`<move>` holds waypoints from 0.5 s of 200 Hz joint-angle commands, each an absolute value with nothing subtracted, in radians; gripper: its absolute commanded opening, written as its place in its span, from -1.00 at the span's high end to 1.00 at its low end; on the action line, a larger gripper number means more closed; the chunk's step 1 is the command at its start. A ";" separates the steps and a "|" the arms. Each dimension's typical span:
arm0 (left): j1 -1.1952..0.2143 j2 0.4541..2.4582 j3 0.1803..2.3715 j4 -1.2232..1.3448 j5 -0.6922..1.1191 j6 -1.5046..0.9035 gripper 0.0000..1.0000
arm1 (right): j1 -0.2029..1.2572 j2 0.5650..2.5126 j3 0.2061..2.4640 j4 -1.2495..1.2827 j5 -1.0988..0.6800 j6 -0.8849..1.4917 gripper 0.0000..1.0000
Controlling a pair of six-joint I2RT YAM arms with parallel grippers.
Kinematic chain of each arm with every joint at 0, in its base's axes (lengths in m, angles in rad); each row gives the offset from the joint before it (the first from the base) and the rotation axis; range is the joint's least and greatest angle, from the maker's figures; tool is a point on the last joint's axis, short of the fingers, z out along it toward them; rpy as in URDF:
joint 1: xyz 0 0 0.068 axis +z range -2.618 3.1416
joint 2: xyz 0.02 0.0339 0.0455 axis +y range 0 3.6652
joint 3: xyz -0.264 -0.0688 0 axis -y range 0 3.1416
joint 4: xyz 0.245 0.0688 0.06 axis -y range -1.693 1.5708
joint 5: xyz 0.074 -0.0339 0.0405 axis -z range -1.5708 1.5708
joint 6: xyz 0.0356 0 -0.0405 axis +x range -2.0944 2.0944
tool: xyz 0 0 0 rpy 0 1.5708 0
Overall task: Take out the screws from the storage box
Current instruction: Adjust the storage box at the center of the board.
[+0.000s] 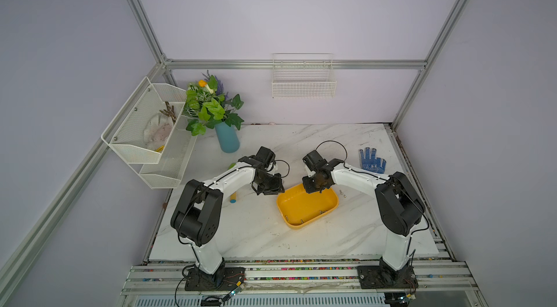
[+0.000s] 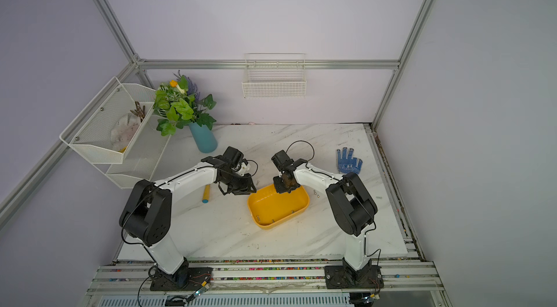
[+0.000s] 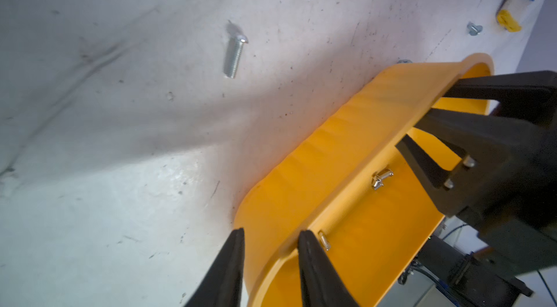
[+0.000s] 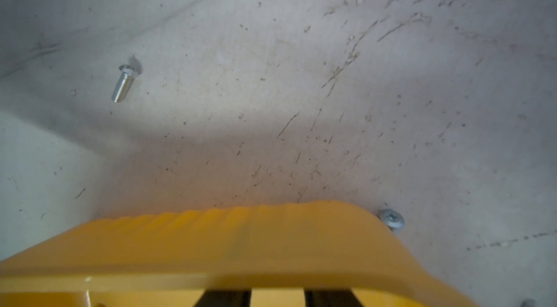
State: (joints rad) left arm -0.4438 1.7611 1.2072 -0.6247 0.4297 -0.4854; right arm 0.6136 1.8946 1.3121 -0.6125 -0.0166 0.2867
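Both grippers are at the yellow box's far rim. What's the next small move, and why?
Probably slide the right gripper across the box toward the opposite long wall. The screws left inside lie along that wall, while this gripper hangs at the other side, away from them. The left gripper straddles the box's wall at a corner, so it may steady the box meanwhile.

The white marble table (image 1: 271, 236) holds a blue vase (image 1: 227, 139), a blue glove (image 1: 372, 160), a yellow stick (image 1: 233, 198) and a yellow box (image 1: 301, 203). A few loose screws (image 1: 341, 192) lie beside the box.
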 commanded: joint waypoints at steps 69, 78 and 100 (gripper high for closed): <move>-0.467 1.678 1.115 -0.583 0.600 -0.475 0.33 | 0.625 1.938 1.362 -0.586 -0.011 0.275 0.35; -0.475 1.667 1.095 -0.583 0.619 -0.476 0.33 | 0.625 1.946 1.370 -0.586 -0.011 0.276 0.35; -0.479 1.657 1.043 -0.590 0.669 -0.475 0.33 | 0.630 1.956 1.377 -0.572 -0.013 0.279 0.35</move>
